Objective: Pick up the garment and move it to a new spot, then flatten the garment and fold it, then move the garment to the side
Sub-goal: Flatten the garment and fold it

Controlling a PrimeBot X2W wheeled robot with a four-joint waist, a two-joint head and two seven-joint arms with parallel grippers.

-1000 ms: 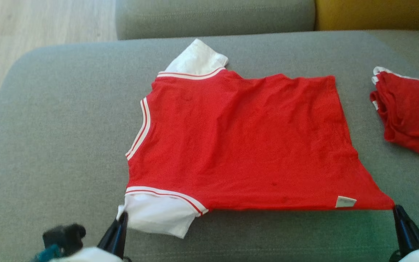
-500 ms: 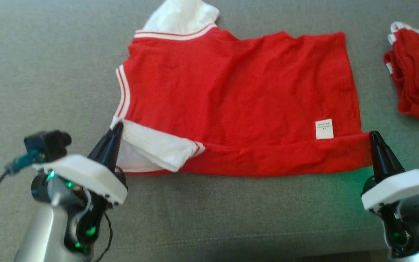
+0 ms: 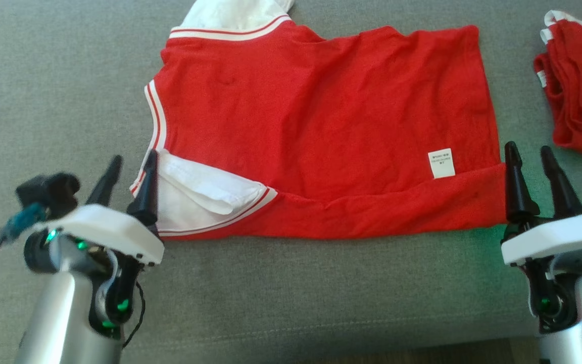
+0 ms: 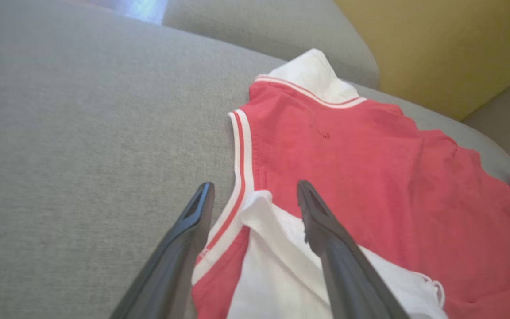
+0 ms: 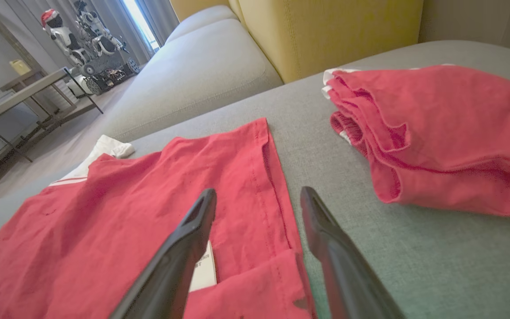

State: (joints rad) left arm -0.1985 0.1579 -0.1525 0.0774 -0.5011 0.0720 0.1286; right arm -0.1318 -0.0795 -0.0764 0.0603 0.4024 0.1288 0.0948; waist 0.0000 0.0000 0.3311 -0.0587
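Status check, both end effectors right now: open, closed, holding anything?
Left end effector: open, straddling the folded sleeve edge of the red shirt, gripping nothing.
Right end effector: open, beside the shirt's hem, holding nothing.

Grey sofa [image 3: 68, 76], crumpled red cloth [image 3: 581, 96], yellow cushion [image 5: 326, 31]

garment [image 3: 321, 116] | red, white-sleeved | lying flat | near edge apparently folded over

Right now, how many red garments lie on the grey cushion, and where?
2. A spread shirt lies centre, near edge folded over; a crumpled heap sits far right and may hide more layers.
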